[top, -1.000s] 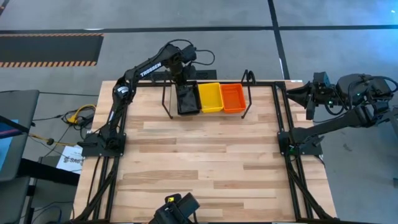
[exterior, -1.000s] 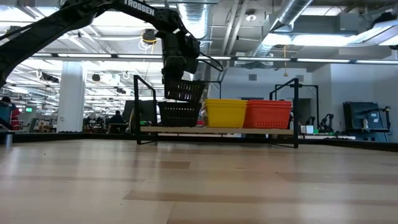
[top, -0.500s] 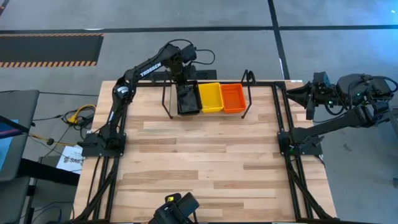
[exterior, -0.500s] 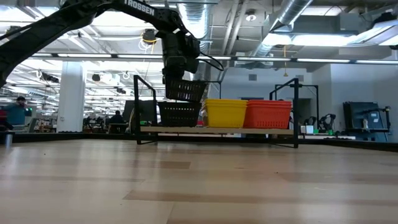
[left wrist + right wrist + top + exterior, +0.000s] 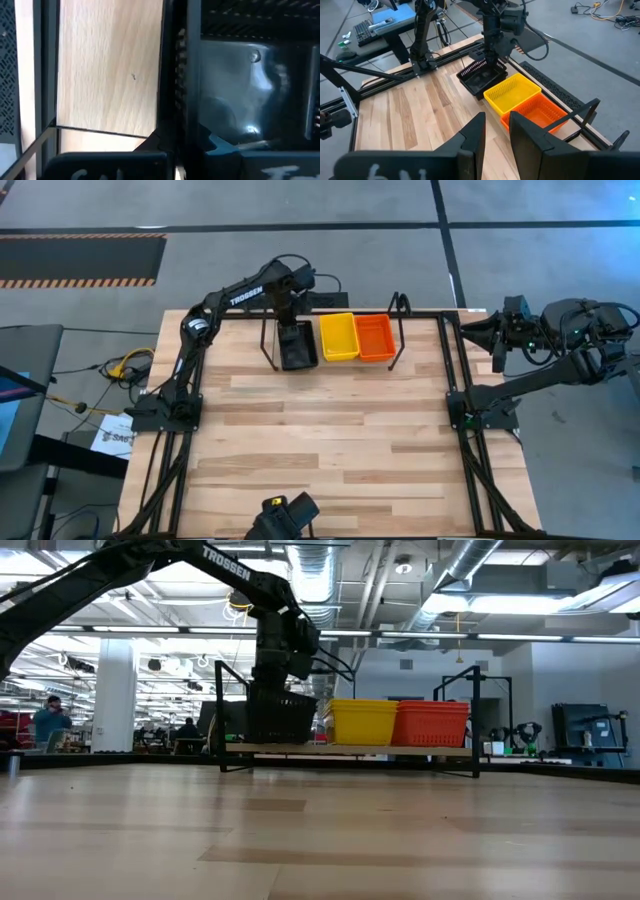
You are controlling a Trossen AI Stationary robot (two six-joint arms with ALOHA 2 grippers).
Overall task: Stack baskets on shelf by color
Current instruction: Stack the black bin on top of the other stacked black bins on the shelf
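The shelf (image 5: pixel 350 750) stands at the table's far edge. A yellow stack of baskets (image 5: pixel 338 337) fills its middle and a red stack (image 5: pixel 375 337) its right end. At its left end a black basket (image 5: pixel 297 345) is down on the black stack (image 5: pixel 280 722), and my left gripper (image 5: pixel 289 318) is shut on it from above. Whether the basket rests fully in the stack, I cannot tell. My right gripper (image 5: pixel 492 132) waits beyond the table's right edge, open, with nothing between its fingers. My left gripper pinches the black basket's far slotted wall (image 5: pixel 176 85), one finger inside the basket and one outside. The fingers point down from above. The basket sits low on the black stack at the shelf's left end, its floor (image 5: pixel 240 95) showing beside the fingers.
The shelf's upright looped ends (image 5: pixel 398 305) rise on either side of the stacks. Black frame rails (image 5: pixel 455 380) run along both table sides. Bare wooden tabletop (image 5: pixel 330 440) lies in front of the shelf. A person (image 5: pixel 48 720) stands far behind in the room.
My left gripper has gone down, still shut on the black basket. The basket hung tilted above the black stack and now sits down on it at the shelf's left end.
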